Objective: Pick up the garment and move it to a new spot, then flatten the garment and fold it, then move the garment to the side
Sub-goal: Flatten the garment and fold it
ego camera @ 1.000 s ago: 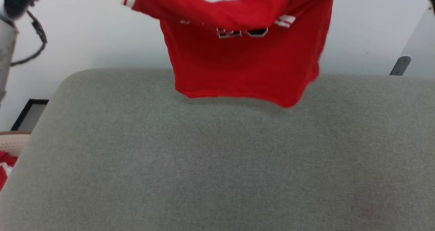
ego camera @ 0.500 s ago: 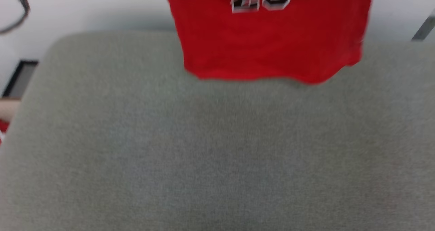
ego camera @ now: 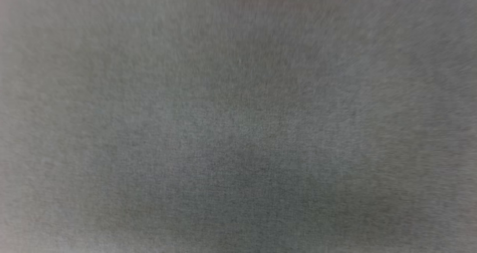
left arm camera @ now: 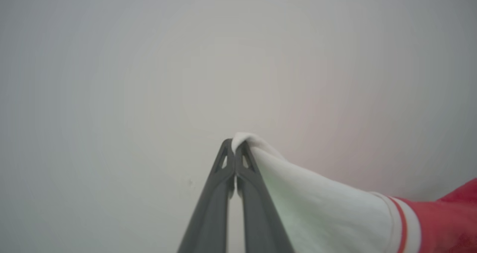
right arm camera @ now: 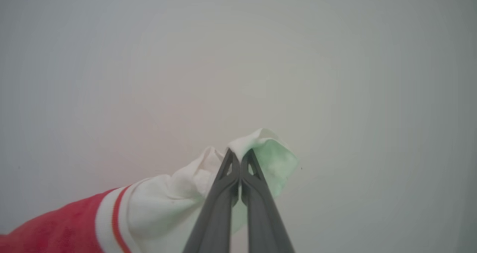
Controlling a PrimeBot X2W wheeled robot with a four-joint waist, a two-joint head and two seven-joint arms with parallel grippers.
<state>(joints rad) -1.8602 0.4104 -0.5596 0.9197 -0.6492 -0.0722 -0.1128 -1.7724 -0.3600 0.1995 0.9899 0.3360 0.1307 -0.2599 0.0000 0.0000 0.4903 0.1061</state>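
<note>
In the left wrist view my left gripper (left arm camera: 234,145) is shut on a white end of the garment (left arm camera: 335,208); the white cloth runs off to the lower right, past a red stripe, into red fabric. The right wrist view has my right gripper (right arm camera: 240,154) shut on another bunched white end of the garment (right arm camera: 160,204), which trails to the lower left through a red-and-white band into red cloth. Both pairs of dark fingers point at a plain pale wall. The garment's body between the two grips is out of view.
The head view is blurred and looks down on the grey fabric surface (ego camera: 238,133). A plain pale wall (left arm camera: 149,59) stands ahead of both grippers.
The head camera has tilted down, so the hanging red garment slid up and out of the picture. The grey surface now spans the whole head view.
</note>
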